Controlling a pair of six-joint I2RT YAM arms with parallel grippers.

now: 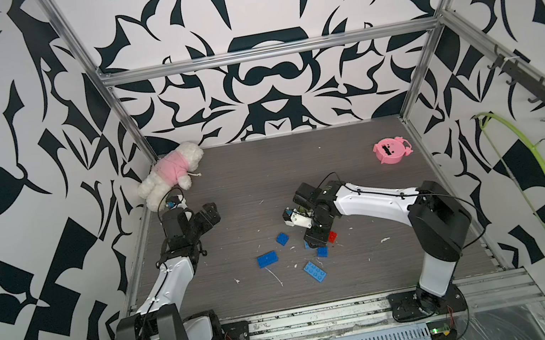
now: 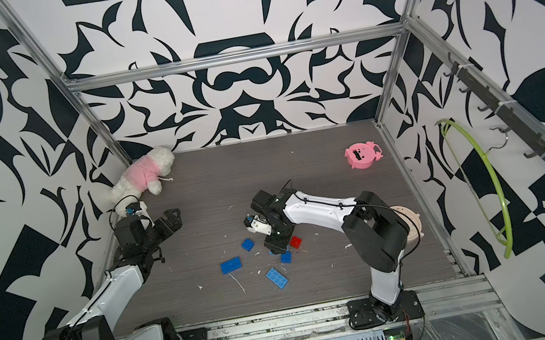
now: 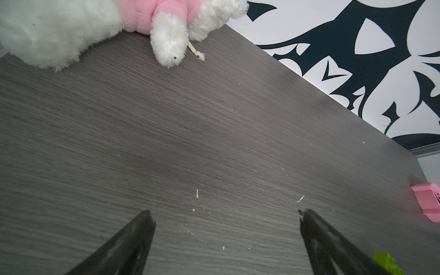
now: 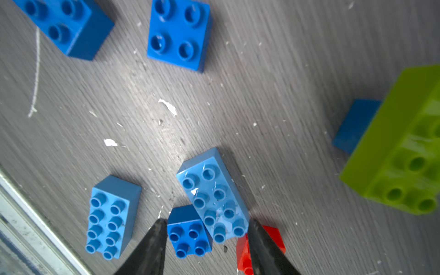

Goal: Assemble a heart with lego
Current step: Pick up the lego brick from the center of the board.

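Note:
No heart shows; the lego lies loose on the dark table (image 1: 357,171). My right gripper (image 4: 207,221) is open and low, its fingers straddling a blue 2x2 brick (image 4: 189,238) and the end of a blue 2x4 (image 4: 214,195). A red brick (image 4: 273,235) lies just outside one finger. Another blue 2x4 (image 1: 315,271), a blue 2x4 (image 1: 267,258) and a blue 2x2 (image 1: 281,238) lie around. The lime green brick (image 4: 390,152) partly hides a blue one (image 4: 357,123). My left gripper (image 3: 227,214) is wide open over bare table at the left (image 1: 211,213).
A white and pink plush (image 1: 170,175) lies in the back left corner. A pink round toy (image 1: 391,150) sits at the back right. A green hanger (image 1: 542,178) hangs on the right wall. A metal rail (image 1: 325,313) runs along the front edge. White scraps dot the table.

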